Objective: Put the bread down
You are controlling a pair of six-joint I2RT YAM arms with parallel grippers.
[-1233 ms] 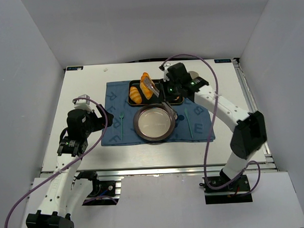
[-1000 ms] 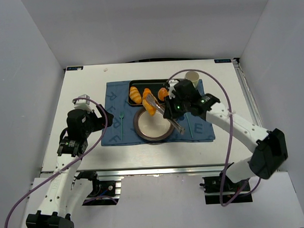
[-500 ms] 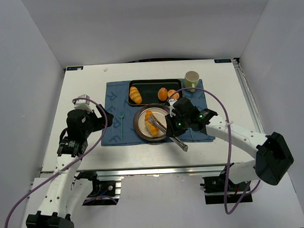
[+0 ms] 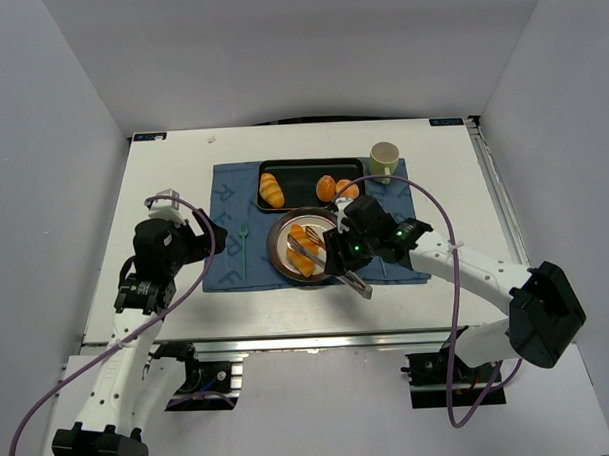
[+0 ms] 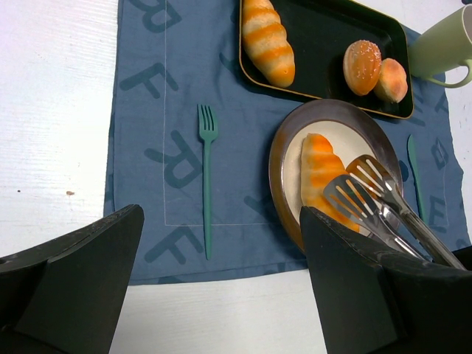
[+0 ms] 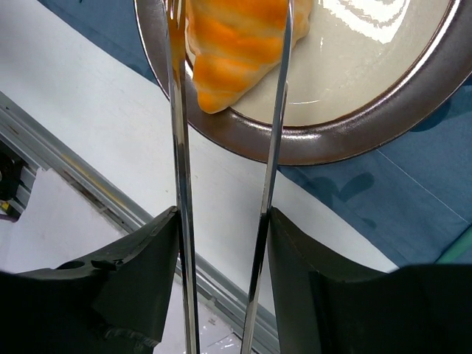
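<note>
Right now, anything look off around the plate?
Nothing spilled or damaged. The bread roll lies on the plate, off-centre, with one tip close to the rim. The right end effector holds tongs whose arms straddle the roll. The fork lies straight on the mat.

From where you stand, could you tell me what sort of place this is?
Probably a robot lab bench staged as a meal setting: plain white walls, blue placemat, plate and bread tray.
</note>
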